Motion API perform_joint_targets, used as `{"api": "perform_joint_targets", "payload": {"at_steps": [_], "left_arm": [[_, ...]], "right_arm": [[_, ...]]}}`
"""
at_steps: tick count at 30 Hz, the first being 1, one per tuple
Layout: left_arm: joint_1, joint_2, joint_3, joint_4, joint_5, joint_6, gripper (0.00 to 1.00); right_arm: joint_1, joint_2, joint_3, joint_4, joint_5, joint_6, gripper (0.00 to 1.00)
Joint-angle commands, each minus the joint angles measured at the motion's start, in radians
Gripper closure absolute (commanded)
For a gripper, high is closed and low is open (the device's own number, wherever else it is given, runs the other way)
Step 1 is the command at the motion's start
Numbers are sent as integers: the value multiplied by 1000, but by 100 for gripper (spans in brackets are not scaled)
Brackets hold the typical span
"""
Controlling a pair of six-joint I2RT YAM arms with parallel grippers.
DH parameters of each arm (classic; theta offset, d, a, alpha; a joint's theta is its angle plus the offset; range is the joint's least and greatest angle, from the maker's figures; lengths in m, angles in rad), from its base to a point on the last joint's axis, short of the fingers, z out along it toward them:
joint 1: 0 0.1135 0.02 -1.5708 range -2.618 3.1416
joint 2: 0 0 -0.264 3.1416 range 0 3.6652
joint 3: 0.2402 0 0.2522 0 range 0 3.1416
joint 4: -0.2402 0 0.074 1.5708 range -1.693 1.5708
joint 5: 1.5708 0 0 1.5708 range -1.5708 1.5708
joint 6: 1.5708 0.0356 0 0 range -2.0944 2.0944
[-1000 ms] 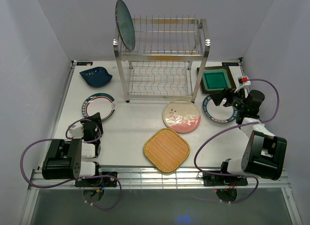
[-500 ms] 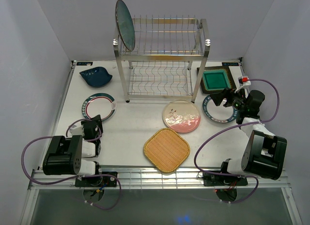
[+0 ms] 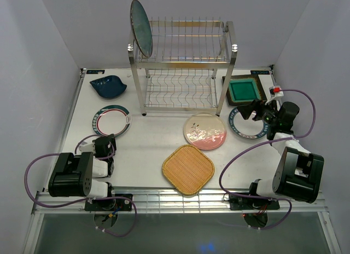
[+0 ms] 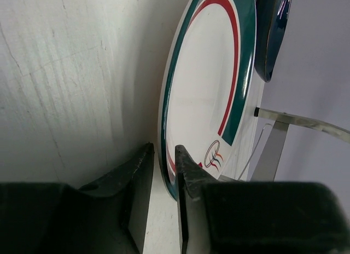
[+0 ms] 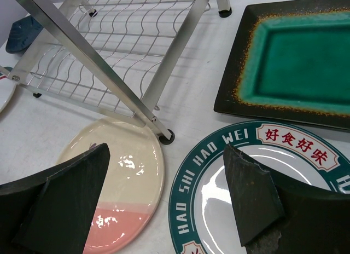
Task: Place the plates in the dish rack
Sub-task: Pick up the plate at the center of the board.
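My left gripper [image 4: 163, 155] lies low on the table, its narrow jaws straddling the near rim of a white plate with a green and red rim [image 4: 205, 90]; a sliver of table still shows beside the rim. From above, this gripper [image 3: 104, 142] sits just in front of that plate [image 3: 112, 120]. My right gripper [image 5: 164, 155] hovers wide open over a white teal-rimmed plate [image 5: 219, 199], holding nothing. The dish rack [image 3: 183, 68] stands at the back with a dark teal plate [image 3: 141, 28] upright in its upper tier.
A blue leaf-shaped dish [image 3: 108, 86] lies back left. The pink-cream plate [image 3: 205, 131] and orange woven plate [image 3: 188, 169] lie mid-table. A green square plate [image 3: 244, 91] sits right of the rack, next to the rack's foot [image 5: 167, 137].
The left gripper's jaws have narrowed around the plate rim and the arm has shifted slightly. The right arm has not moved.
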Motion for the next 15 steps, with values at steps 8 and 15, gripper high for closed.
{"api": "perform_joint_targets", "payload": {"at_steps": [8, 15], "left_arm": [[6, -31, -52, -103, -5, 49, 91], [6, -79, -62, -105, 10, 78, 100]], "right_arm": [[-11, 4, 41, 11, -23, 11, 10], [-11, 5, 43, 11, -27, 11, 10]]}}
